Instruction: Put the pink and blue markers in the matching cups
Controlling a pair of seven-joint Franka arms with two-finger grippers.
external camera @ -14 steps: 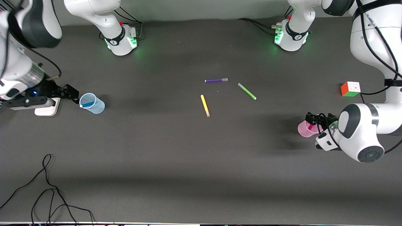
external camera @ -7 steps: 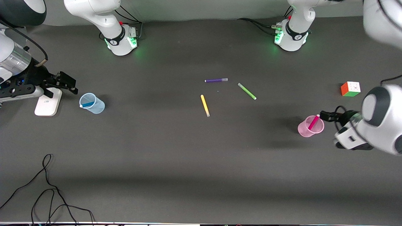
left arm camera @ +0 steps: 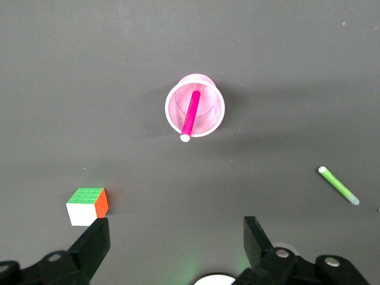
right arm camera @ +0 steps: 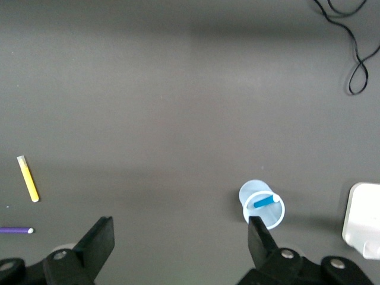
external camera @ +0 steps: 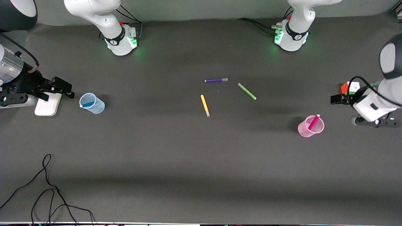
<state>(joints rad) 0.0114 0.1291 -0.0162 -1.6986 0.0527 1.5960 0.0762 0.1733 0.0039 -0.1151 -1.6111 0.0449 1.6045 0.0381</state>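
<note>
While both arms hang back at their own ends of the dark table (external camera: 176,150), the two task markers stand in their matching cups. The pink marker (external camera: 313,122) leans inside the pink cup (external camera: 306,130) toward the left arm's end of the table, its pale cap poking over the rim; the left wrist view shows the same pair, marker (left arm camera: 190,115) slanting across the cup (left arm camera: 209,116). The blue marker (external camera: 87,104) lies tilted inside the blue cup (external camera: 95,106) toward the right arm's end, seen again in the right wrist view as a short blue stick (right arm camera: 263,202) in the pale tumbler (right arm camera: 268,217).

The left gripper (external camera: 337,99) hovers over the table beside a colour cube (external camera: 348,87), its fingers (left arm camera: 95,240) spread wide and holding nothing. The right gripper (external camera: 64,88) hangs over a white flat block (external camera: 47,106) just beside the blue cup — it too is spread wide and empty, as its wrist view shows (right arm camera: 178,243).

Three other markers lie loose near the middle of the table: a purple one (external camera: 216,80) farthest from the front camera, a green one (external camera: 247,91) toward the left arm's end, and a yellow one (external camera: 205,105) nearest the camera. None touches another. A black cable (external camera: 47,188) coils on the table at the edge nearest the camera, toward the right arm's end.
</note>
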